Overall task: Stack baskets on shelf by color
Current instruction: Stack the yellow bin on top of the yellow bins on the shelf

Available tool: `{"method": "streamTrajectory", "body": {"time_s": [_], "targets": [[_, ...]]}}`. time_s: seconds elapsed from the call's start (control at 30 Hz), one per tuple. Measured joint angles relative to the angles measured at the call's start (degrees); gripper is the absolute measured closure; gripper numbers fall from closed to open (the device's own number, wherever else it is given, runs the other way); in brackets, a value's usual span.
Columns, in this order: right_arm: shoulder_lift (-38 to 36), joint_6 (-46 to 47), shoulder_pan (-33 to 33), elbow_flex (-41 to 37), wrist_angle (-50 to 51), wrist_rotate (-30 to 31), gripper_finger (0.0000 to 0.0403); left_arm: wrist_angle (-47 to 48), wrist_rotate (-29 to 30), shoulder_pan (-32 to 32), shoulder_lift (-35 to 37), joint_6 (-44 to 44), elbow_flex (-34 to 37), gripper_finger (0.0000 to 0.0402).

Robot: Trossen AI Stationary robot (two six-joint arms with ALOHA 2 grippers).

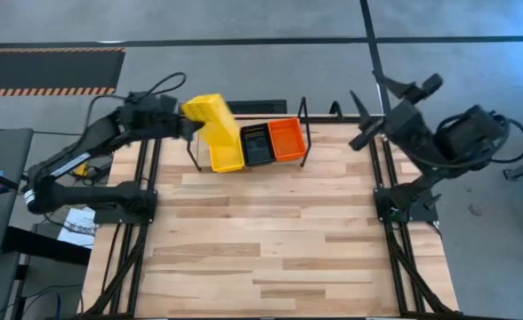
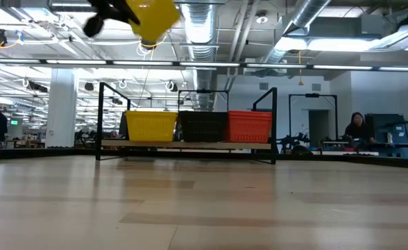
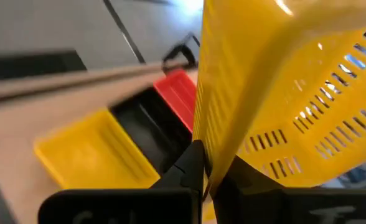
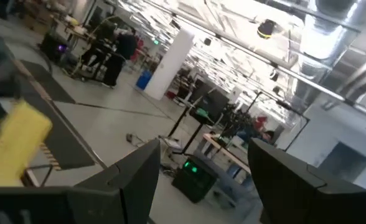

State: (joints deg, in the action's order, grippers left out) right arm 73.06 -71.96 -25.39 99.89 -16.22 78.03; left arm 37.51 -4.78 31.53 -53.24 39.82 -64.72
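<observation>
Left gripper (image 1: 190,124) of mine is clamped on the rim of a yellow basket (image 1: 212,114), fingers (image 3: 189,168) pinched tight on its mesh wall. Basket hangs tilted in the air, above the left end of the shelf (image 2: 183,146); low view puts it high over the row. On the shelf, three piles side by side and touching: yellow pile (image 1: 226,153) at left, black pile (image 1: 257,145) in the middle, red-orange pile (image 1: 287,139) at right. Cannot count the baskets in each. Right gripper (image 1: 368,114) is lifted off the table's far right corner, fingers (image 4: 133,180) spread wide, nothing between them. People (image 4: 111,50) at benches in the room beyond.
</observation>
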Motion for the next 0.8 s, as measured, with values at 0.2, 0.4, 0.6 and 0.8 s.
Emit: {"method": "streamTrajectory", "body": {"time_s": [0.2, 0.4, 0.6, 0.8], "targets": [[-0.70, -0.02, 2.91, 0.00, 2.50, -0.08, 0.0138, 6.53, 0.58, -5.08, 2.12, 9.31, 0.00, 0.0401], [0.06, 0.08, 4.56, -0.11, 6.58, -0.10, 0.0138, 5.48, -4.34, -8.33, -2.42, 14.72, 0.00, 0.0401], [0.44, 0.32, 5.25, -0.41, 9.54, -0.06, 0.0138, 5.37, -13.76, -8.63, -10.28, 15.10, 0.02, 0.0401], [0.42, 1.45, 5.30, -0.43, 11.86, 1.42, 0.0138, 3.66, -25.27, -7.47, -15.73, 15.69, 0.02, 0.0401]]}}
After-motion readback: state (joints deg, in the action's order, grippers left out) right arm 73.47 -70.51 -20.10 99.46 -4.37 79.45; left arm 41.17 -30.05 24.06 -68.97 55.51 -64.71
